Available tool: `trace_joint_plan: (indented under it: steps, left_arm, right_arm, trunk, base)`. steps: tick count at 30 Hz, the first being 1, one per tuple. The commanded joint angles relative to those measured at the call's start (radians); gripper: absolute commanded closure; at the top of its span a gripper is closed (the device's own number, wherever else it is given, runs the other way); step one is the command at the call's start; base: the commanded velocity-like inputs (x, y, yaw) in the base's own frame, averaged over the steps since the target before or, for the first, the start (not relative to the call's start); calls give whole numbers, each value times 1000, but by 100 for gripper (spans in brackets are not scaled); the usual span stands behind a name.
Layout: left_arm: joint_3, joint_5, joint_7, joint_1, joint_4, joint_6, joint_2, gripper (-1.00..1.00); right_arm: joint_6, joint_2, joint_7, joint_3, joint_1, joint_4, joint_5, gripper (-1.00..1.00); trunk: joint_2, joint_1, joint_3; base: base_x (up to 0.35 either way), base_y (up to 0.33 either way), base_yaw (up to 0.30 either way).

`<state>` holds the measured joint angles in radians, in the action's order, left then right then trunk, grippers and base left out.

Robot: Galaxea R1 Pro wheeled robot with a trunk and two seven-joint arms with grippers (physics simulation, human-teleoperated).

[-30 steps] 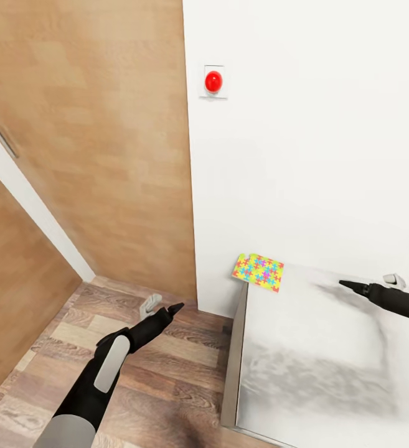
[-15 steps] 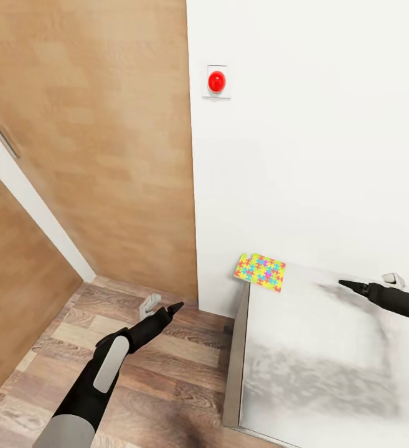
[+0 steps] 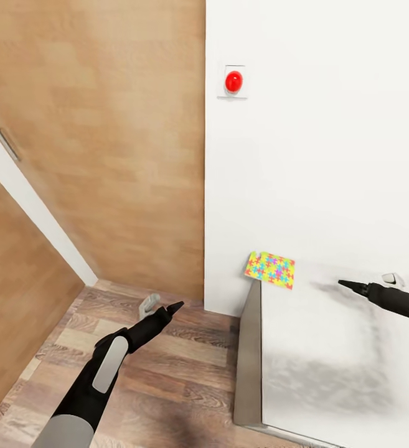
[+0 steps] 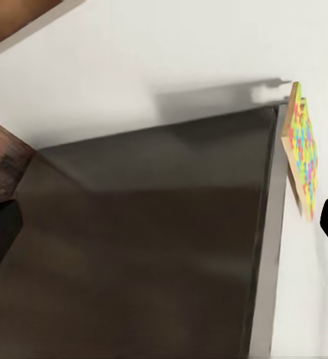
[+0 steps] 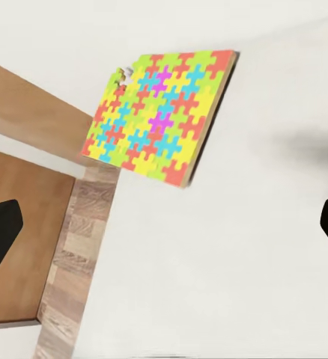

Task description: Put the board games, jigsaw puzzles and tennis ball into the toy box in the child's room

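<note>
Jigsaw puzzle (image 3: 269, 270), multicoloured, no readable writing, tilted at surface (image 3: 329, 348) corner against wall, ahead of right jaws (image 3: 353, 285). Both jaws empty, spread wide; left jaws (image 3: 160, 306) above floor (image 3: 179, 373).

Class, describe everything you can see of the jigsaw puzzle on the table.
The jigsaw puzzle is a thin, flat rectangle covered in interlocking red, yellow, green, blue and purple pieces, with a plain tan edge. It sits tilted at the table's far corner beside the white wall, slightly overhanging the table's edge. No gripper touches it.

right arm (image 3: 397, 298) cut off at edge (table (image 3: 329, 373) too)
</note>
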<state>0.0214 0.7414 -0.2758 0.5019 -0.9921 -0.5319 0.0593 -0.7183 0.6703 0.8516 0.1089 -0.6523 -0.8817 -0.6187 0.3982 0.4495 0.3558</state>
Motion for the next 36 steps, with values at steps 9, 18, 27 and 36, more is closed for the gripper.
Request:
trace_joint_plan:
  steps: [9, 18, 27, 36]
  left_arm:
    - [2, 7, -4, 0, 0, -7, 1, -100]
    - [1, 6, -5, 0, 0, -6, 2, -100]
    - [0, 6, -5, 0, 0, -5, 3, -100]
    - [1, 4, -5, 0, 8, -4, 3, -100]
  right_arm:
    - [-11, 0, -2, 0, -1, 1, -3, -100]
    - [-11, 0, -3, 1, -1, 1, -2, -100]
    - [3, 0, -1, 3, 4, 14, -3, -100]
    - [30, -1, 3, 3, 13, 17, -4, -100]
  trunk:
    - [2, 1, 2]
    - [2, 1, 2]
    - [2, 1, 2]
    - [2, 1, 2]
  base:
    - [0, 147, -242]
    - [0, 39, -261]
    - [0, 11, -107]
    - [0, 3, -29]
